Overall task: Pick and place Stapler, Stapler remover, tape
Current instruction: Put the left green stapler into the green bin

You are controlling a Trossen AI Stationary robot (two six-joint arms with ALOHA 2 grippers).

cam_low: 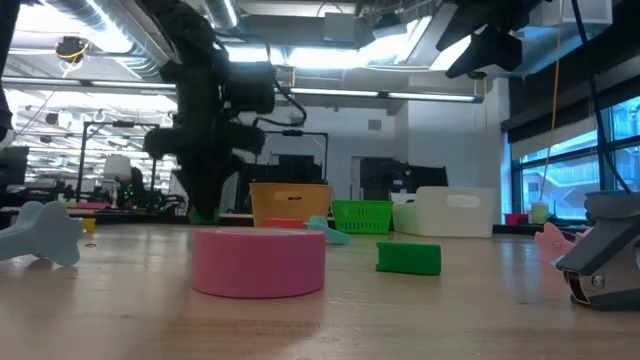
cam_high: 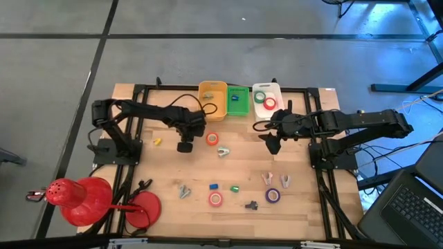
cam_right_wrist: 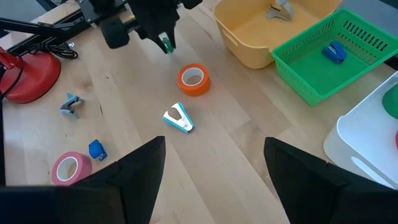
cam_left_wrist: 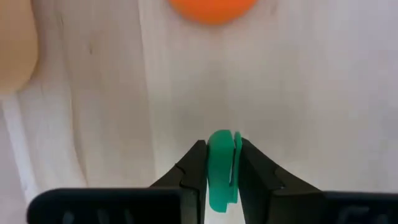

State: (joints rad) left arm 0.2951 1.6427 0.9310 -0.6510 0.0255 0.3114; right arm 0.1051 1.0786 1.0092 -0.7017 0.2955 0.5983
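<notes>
My left gripper (cam_high: 194,133) (cam_right_wrist: 165,38) stands over the middle of the table, just left of an orange tape roll (cam_high: 212,139) (cam_right_wrist: 193,79), and is shut on a small green thing (cam_left_wrist: 221,168). My right gripper (cam_high: 272,144) (cam_right_wrist: 214,180) hangs open right of centre and holds nothing. Lying flat on the wood are a pink tape roll (cam_high: 217,198) (cam_low: 260,262) and a purple one (cam_high: 273,195). A blue stapler (cam_high: 213,186), a green stapler (cam_high: 234,188) (cam_low: 408,258) and a pale stapler remover (cam_high: 222,151) (cam_right_wrist: 179,118) also rest there. My left gripper pinches the small green thing's edge (cam_left_wrist: 219,144) between its two fingers, coming from above and pointing down. The thing sits edge-on between the fingers and its end pokes out past the fingertips (cam_left_wrist: 194,163). Whether it touches the table I cannot tell.
Along the far edge stand a yellow bin (cam_high: 212,88) with a remover inside, a green basket (cam_high: 237,109) with a blue stapler, and a white tray (cam_high: 267,88) with green and red tape rolls. More removers (cam_high: 266,178) (cam_high: 183,190) lie near the front. Large red round things (cam_high: 79,197) sit at front left.
</notes>
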